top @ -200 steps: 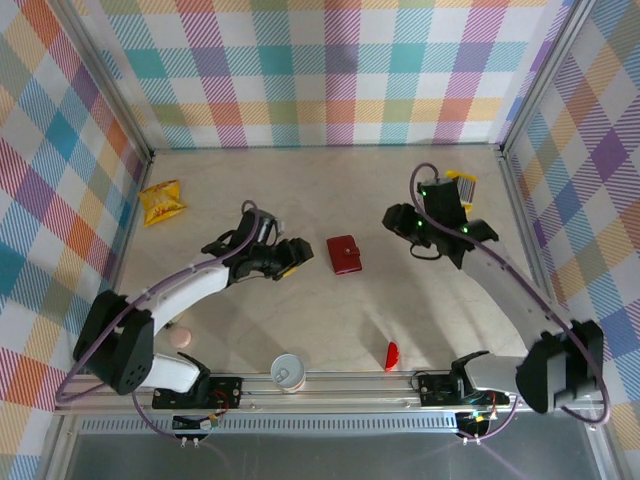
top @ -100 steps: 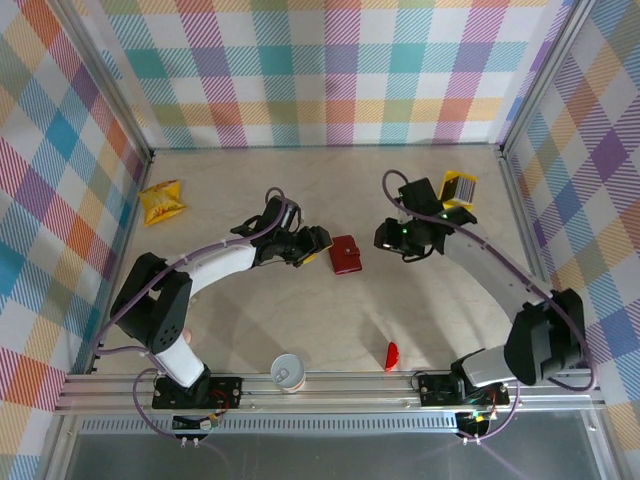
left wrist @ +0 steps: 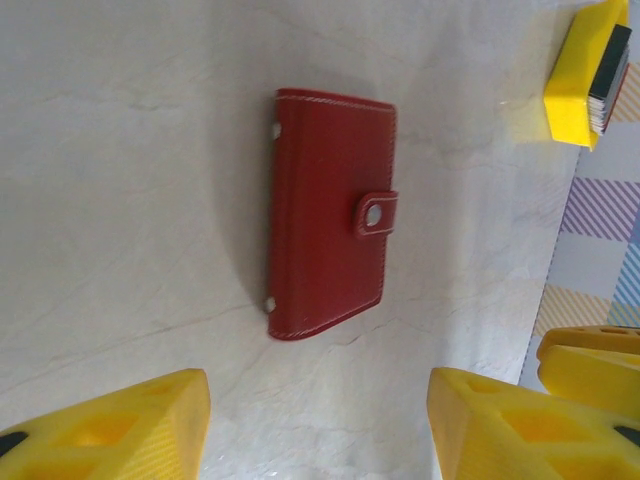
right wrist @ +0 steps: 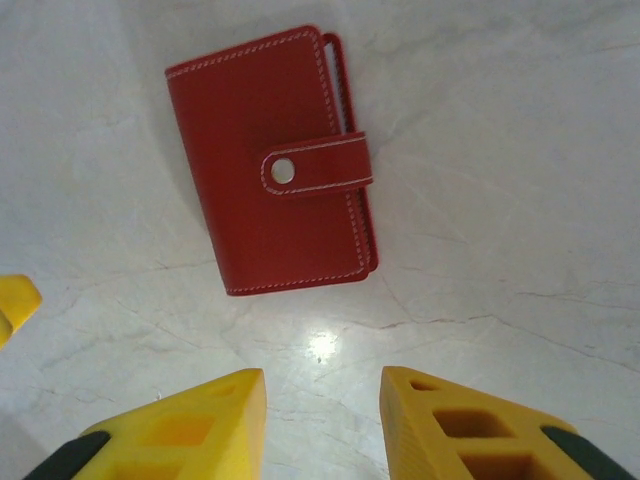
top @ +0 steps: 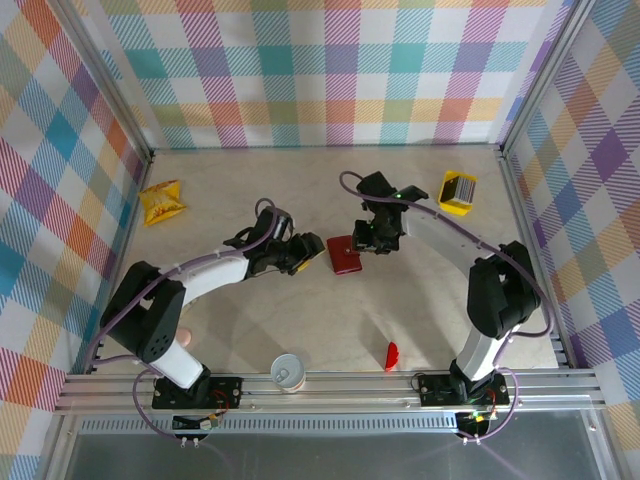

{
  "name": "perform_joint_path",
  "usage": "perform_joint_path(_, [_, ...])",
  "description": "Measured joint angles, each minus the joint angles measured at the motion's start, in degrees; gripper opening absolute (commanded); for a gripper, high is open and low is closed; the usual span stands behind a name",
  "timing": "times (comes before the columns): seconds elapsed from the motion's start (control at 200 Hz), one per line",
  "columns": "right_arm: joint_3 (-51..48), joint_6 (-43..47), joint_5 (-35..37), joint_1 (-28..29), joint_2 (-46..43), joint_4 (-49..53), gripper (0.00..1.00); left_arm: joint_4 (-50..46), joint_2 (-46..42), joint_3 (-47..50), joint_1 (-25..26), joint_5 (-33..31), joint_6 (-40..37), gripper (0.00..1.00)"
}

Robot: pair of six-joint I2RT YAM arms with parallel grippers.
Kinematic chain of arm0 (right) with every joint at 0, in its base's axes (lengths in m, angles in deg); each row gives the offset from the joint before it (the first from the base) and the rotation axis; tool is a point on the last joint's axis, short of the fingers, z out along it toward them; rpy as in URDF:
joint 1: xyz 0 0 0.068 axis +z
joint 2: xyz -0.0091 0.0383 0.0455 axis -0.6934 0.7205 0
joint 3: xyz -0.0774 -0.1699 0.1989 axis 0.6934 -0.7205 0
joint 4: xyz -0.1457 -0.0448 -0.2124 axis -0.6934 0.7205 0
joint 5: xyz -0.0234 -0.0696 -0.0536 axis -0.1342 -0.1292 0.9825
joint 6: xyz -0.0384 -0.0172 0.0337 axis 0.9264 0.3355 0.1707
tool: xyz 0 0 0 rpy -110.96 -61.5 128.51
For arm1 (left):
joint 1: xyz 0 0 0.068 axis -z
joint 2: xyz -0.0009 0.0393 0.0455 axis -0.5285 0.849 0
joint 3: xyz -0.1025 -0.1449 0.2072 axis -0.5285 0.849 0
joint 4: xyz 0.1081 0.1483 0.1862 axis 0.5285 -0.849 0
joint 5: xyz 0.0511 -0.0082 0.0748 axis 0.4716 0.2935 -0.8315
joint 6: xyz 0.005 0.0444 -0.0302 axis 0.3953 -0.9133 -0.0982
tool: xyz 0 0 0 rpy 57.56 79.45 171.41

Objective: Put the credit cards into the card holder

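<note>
The card holder (top: 345, 255) lies closed and flat mid-table, dark red with its clasp tab snapped; it also fills the centre of the left wrist view (left wrist: 330, 240) and the right wrist view (right wrist: 270, 160). My left gripper (top: 312, 250) sits just left of it, open (left wrist: 320, 410), with bare table between the fingers. My right gripper (top: 372, 238) hovers at its upper right edge, open with a narrower gap (right wrist: 322, 400), holding nothing. The credit cards (top: 458, 192) are in a yellow box at the far right, seen in the left wrist view's top corner (left wrist: 590, 70).
A crinkled yellow snack packet (top: 162, 202) lies far left. A paper cup (top: 288, 372), a small red curved piece (top: 391, 355) and a pink disc (top: 180, 338) sit near the front rail. Plaid walls close in the table.
Both grippers have closed in on the card holder: the right one swung left away from the cards, the left one reached right. The card holder has not moved.
</note>
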Motion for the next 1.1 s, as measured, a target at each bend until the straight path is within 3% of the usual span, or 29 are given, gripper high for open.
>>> perform_joint_path(1.1, [26.21, 1.92, 7.48, 5.05, 26.51, 13.68, 0.33, 3.08, -6.03, 5.31, -4.2, 3.54, 2.12, 0.57])
